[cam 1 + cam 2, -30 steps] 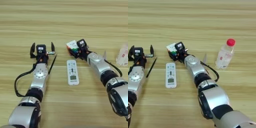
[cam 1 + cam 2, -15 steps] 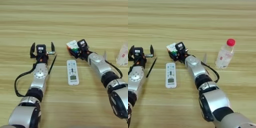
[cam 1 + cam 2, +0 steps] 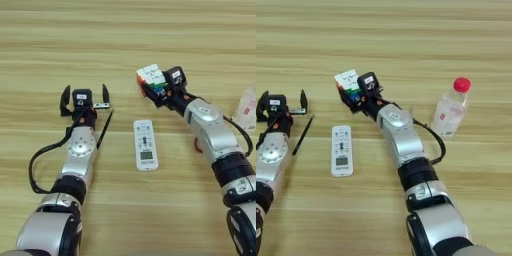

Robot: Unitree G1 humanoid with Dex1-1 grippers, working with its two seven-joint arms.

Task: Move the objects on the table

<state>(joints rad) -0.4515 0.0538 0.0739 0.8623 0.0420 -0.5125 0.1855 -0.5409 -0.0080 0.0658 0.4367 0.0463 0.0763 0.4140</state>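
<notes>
On the left side of the table (image 3: 125, 30): left gripper (image 3: 84, 94), two black fingers spread wide apart, nothing between them, pointing away toward the far edge. Just right of the left forearm, a thin dark stick-like thing (image 3: 104, 129) lying flat on the wood, tilted; hard to tell what exactly it is. Further right, near the middle: white remote control (image 3: 145, 151), flat on the table, long side running toward the robot, small screen in its lower part, apart from both arms. Above and to the right of it: multicoloured puzzle cube (image 3: 151, 81), white face up, red, green and blue faces on the sides, tilted a little. Right gripper (image 3: 161, 91) closed around this cube, black fingers pressing on its near side; the cube is lifted off the wood. Behind the right forearm, a small red piece (image 3: 197, 146) showing at the arm's edge, mostly hidden. Far right, well apart from the cube: clear plastic bottle (image 3: 448, 111) with red cap (image 3: 461, 84), standing upright, touched by nothing.
</notes>
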